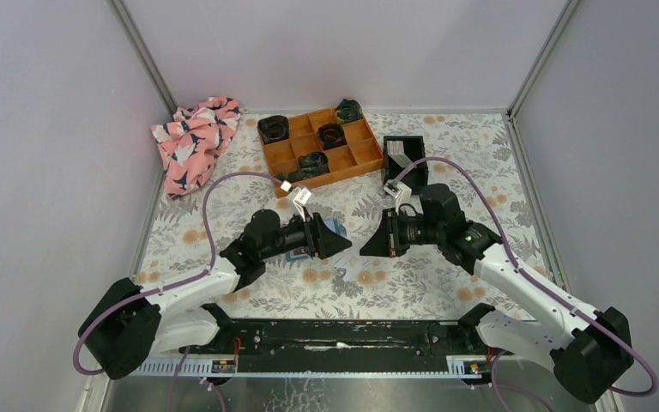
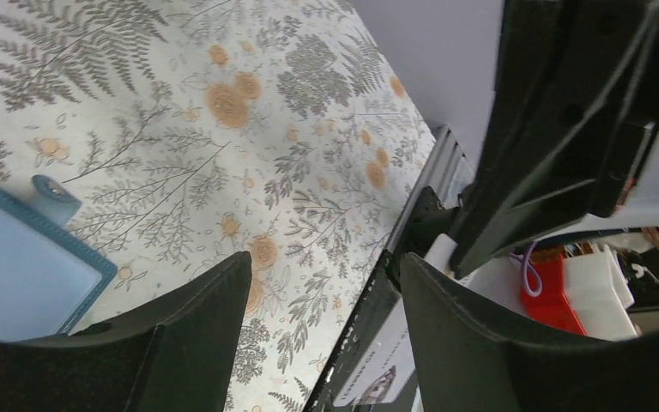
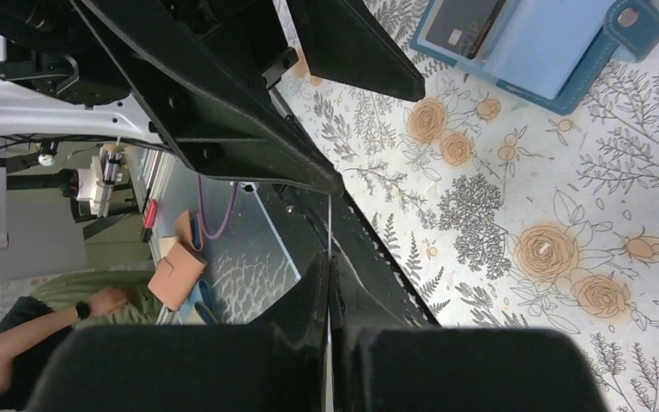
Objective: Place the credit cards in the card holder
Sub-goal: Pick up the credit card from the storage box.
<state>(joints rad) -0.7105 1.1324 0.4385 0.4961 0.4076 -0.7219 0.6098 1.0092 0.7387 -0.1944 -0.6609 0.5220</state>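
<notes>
The teal card holder (image 3: pixel 532 47) lies open on the floral mat, and a dark card (image 3: pixel 463 24) shows in its pocket. From the left wrist I see its pale blue inside (image 2: pixel 17 275); from above only a blue sliver (image 1: pixel 296 255) shows under the left arm. My right gripper (image 3: pixel 330 257) is shut on a credit card (image 3: pixel 330 225), seen edge-on as a thin white line. That card's printed face (image 2: pixel 395 360) stands between the fingers of my open left gripper (image 2: pixel 324 262). The two grippers (image 1: pixel 339 242) (image 1: pixel 369 245) meet tip to tip above the mat.
A small black bin (image 1: pixel 412 163) holding pale cards (image 1: pixel 399 154) stands behind the right arm. An orange compartment tray (image 1: pixel 362 154) with dark rolled items sits at the back centre. A pink patterned cloth (image 1: pixel 193 142) lies at the back left.
</notes>
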